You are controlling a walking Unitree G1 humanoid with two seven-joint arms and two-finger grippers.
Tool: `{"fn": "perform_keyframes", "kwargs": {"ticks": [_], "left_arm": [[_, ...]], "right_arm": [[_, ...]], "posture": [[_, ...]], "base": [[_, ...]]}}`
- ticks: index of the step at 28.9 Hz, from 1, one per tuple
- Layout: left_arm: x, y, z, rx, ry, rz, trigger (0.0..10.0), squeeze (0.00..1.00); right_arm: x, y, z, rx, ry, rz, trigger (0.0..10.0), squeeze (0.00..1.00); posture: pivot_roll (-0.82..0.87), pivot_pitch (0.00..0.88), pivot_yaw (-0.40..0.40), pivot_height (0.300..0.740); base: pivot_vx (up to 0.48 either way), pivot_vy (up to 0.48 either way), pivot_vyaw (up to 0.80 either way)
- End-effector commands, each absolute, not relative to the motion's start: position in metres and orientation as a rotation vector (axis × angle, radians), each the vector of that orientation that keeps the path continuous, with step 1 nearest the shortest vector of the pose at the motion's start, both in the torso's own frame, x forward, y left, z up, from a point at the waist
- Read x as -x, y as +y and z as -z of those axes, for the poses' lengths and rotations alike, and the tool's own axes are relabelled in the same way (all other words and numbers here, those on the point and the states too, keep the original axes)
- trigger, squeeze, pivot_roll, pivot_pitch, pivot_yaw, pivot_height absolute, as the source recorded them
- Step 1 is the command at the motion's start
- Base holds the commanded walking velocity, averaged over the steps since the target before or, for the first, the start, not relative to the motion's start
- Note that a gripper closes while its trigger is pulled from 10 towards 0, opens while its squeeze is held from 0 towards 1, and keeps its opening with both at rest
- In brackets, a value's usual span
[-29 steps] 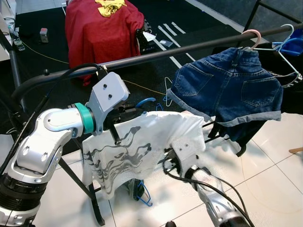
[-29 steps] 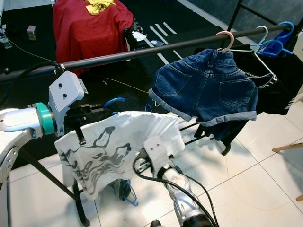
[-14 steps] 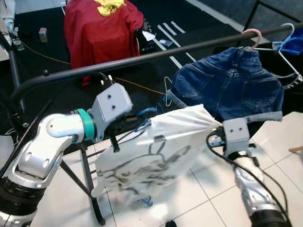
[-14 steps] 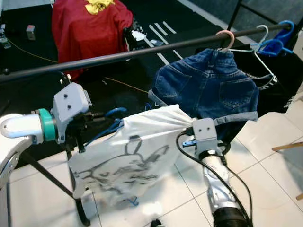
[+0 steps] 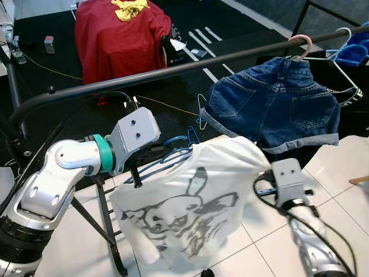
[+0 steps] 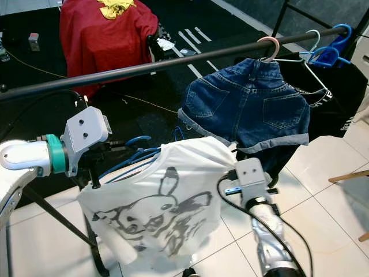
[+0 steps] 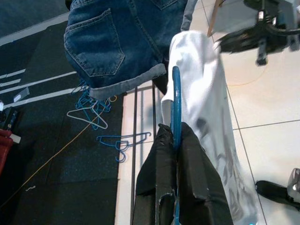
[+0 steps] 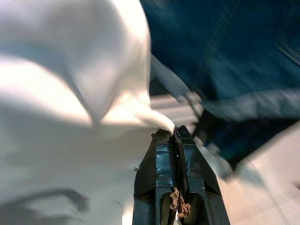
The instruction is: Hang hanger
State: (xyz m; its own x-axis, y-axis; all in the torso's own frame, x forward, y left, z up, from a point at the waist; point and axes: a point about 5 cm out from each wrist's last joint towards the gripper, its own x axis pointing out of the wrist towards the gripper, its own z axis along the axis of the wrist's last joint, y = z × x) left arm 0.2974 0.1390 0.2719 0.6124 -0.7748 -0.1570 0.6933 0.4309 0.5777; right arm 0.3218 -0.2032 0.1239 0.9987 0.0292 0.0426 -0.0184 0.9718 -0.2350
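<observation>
Left gripper (image 7: 176, 140) is clamping the blue hanger (image 7: 176, 101); right gripper (image 8: 174, 133) is pinching the white shirt (image 5: 199, 202) edge, below the rail (image 5: 173, 70) beside denim shorts (image 5: 274, 107).

white printed shirt (image 6: 167, 202) on blue hanger (image 6: 130, 158) below black rail (image 6: 155, 65).

Head views: you get even, bright indoor light, mostly sharp; soft shadows lie on the pale floor tiles (image 5: 340, 173); the black mat (image 5: 52, 86) at 12 o'clock reads dark but legible. Left wrist view: clear, well lit, near fingers slightly soft. Right wrist view: heavily blurred; the white shirt (image 8: 61, 93) is overexposed, the denim shorts (image 8: 225, 61) smeared.
</observation>
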Motion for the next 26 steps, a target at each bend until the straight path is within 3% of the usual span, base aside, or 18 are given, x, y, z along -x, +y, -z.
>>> {"fn": "perform_keyframes", "kwargs": {"ticks": [1,7,8,13,14,15,16,20,26], "left_arm": [[-0.296,0.140,-0.271,-0.657,-0.143,0.919,10.0,0.00],[-0.296,0.139,-0.271,-0.653,-0.146,0.922,10.0,0.00],[-0.295,0.138,-0.270,-0.652,-0.145,0.924,10.0,0.00],[-0.295,0.138,-0.269,-0.651,-0.142,0.923,10.0,0.00],[-0.295,0.138,-0.269,-0.651,-0.141,0.921,10.0,0.00],[-0.295,0.138,-0.269,-0.651,-0.141,0.921,10.0,0.00],[-0.296,0.140,-0.267,-0.638,-0.132,0.905,10.0,0.00],[-0.298,0.141,-0.266,-0.623,-0.122,0.892,10.0,0.00],[-0.296,0.148,-0.265,-0.533,-0.066,0.875,10.0,0.00]], "right_arm": [[-0.326,-0.198,-0.141,0.221,-0.140,-0.043,10.0,0.00],[-0.340,-0.186,-0.160,0.293,-0.208,-0.035,10.0,0.00],[-0.344,-0.183,-0.166,0.298,-0.229,-0.042,10.0,1.00],[-0.347,-0.166,-0.178,0.294,-0.263,-0.153,10.0,1.00],[-0.344,-0.160,-0.176,0.280,-0.249,-0.228,10.0,0.00],[-0.344,-0.160,-0.176,0.280,-0.249,-0.228,10.0,0.00],[-0.327,-0.146,-0.165,0.273,-0.168,-0.461,10.0,0.00],[-0.313,-0.145,-0.153,0.307,-0.095,-0.574,10.0,0.00],[-0.304,-0.165,-0.146,0.302,-0.106,-0.453,10.0,0.00]], "posture": [[-0.10,0.189,0.088,0.740],[-0.10,0.187,0.090,0.740],[-0.10,0.187,0.089,0.740],[-0.09,0.185,0.081,0.740],[-0.09,0.185,0.081,0.740],[-0.09,0.185,0.081,0.740],[-0.10,0.187,0.078,0.740],[-0.11,0.189,0.079,0.740],[-0.11,0.190,0.089,0.740]], "base": [[0.000,0.000,0.00],[0.000,0.000,0.00],[0.000,0.000,0.00],[0.000,0.000,0.00],[0.000,0.000,0.00],[0.000,0.000,0.00],[0.000,0.000,0.00],[0.000,0.000,0.00],[0.000,0.000,0.00]]}}
